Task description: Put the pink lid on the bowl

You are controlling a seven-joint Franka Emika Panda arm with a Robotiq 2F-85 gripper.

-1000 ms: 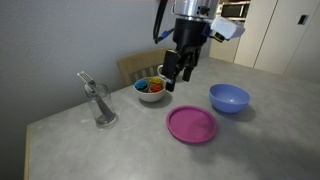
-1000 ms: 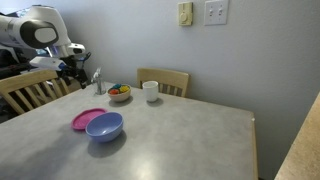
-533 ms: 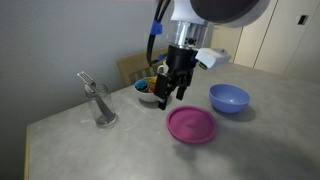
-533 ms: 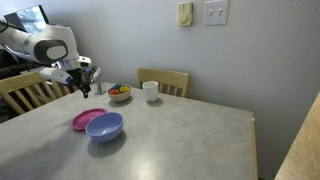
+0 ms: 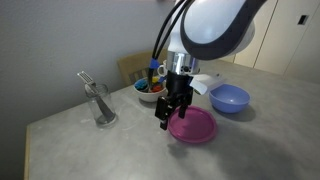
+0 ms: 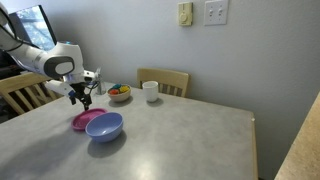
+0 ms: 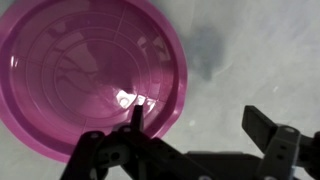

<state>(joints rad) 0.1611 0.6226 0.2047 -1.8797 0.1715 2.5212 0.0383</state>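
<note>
The pink lid [image 5: 192,125] lies flat on the grey table, also seen in an exterior view [image 6: 84,120] and filling the upper left of the wrist view [image 7: 90,75]. The periwinkle-blue bowl [image 5: 229,98] stands beside it, touching or nearly so in an exterior view [image 6: 105,127]. My gripper [image 5: 170,116] is open and hangs low over the lid's edge; it also shows in an exterior view [image 6: 80,99]. In the wrist view my gripper [image 7: 200,122] straddles the lid's rim: one fingertip [image 7: 136,117] is over the lid, the other over bare table.
A white bowl with colourful contents [image 5: 150,88] stands behind the gripper. A clear glass with utensils [image 5: 98,102] is near the table's edge. A white mug [image 6: 150,91] and wooden chairs [image 6: 165,79] stand at the far side.
The gripper has come almost straight down, now low over the pink lid's edge. The lid and the bowl have not moved.
</note>
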